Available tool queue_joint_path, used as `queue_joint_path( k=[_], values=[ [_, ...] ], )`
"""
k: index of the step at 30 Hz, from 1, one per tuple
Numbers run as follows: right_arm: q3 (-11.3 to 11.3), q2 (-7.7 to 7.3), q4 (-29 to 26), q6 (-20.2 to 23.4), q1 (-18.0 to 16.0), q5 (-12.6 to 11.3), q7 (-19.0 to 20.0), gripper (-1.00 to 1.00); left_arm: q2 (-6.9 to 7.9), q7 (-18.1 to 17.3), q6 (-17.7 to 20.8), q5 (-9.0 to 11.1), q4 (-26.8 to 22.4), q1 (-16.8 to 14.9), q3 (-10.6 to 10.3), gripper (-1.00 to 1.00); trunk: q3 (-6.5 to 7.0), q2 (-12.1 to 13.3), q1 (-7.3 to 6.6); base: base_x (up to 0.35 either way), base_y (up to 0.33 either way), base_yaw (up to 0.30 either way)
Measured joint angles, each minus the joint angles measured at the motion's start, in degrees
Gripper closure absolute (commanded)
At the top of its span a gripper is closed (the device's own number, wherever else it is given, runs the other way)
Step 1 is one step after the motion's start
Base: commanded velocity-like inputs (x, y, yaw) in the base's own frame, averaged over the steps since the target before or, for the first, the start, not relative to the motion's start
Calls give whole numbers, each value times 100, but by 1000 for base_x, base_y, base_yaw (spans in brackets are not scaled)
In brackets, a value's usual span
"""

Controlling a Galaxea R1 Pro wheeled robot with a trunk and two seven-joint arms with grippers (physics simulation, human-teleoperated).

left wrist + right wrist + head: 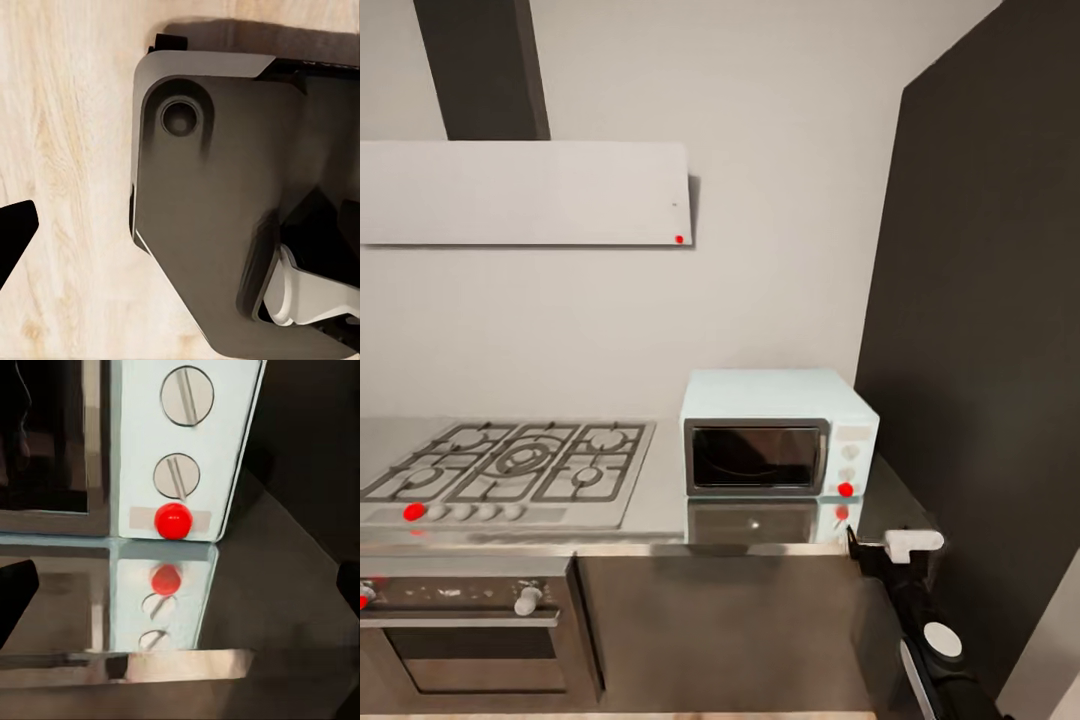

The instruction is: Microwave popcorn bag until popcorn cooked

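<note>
Mint-blue microwave sits shut on the steel countertop, right of the hob; its dim cavity looks empty. Right gripper faces its red button, fingers spread; left gripper's state unclear.

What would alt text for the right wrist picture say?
Close-up of the pale blue microwave's control panel: two round knobs above a red button, all mirrored in the shiny steel countertop. Part of its dark glass door shows beside the panel.
</note>
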Motion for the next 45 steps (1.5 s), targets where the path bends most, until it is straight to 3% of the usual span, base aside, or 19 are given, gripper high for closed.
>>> queue_joint_path(
  k=[3, 7, 10, 15, 20, 25, 30, 34, 40, 45],
  values=[
    [-47, -158, -14, 2, -3, 0, -3, -100, 0, 1, -1, 1, 0, -1, 3, -100, 0, 0, 1, 37, -36, 0],
    [-67, -197, -7, 96, -3, -11, -3, -100, 0, 1, -1, -1, 0, 0, 3, -100, 0, 1, 2, 5, -5, 0],
    [-72, -202, -3, 923, -113, -16, 4, -100, 0, 1, -1, 1, 0, 3, 0, -100, 1, 1, 2, 0, 0, 0],
    [-74, -202, -4, 1508, -509, -14, 5, -100, 0, 1, -1, 2, 0, 3, 3, -100, 0, 1, 2, 0, 0, 0],
    [-74, -202, -5, 2402, -994, -24, -1, -100, 0, 1, -1, -1, 0, 2, 0, -100, 1, 1, 2, 1, 0, 0],
    [-74, -202, 3, 2928, -1314, -29, -4, -100, 0, 1, -1, 0, 0, -1, -1, -100, 0, 0, -1, 167, 0, 0],
    [-48, -195, 119, 2989, -1353, -27, 1, -100, 0, 1, -1, 2, 0, 1, 3, -100, 0, 1, 1, 137, 0, 0],
    [-37, -186, 743, 2934, -1355, -26, -5, -100, 0, 1, -1, 1, 0, 0, -1, -100, 0, 1, 2, 14, 0, 0],
    [-31, -186, 1342, 2337, -1356, -33, -4, -100, 0, 1, -1, -2, 0, 2, 2, -100, 0, 1, 2, 1, 0, 0],
    [-28, -185, 1576, 2189, -1356, -32, 1, -100, 0, 1, -1, -1, 0, 1, 2, -100, 0, 0, 0, 129, 0, 0]
  ],
)
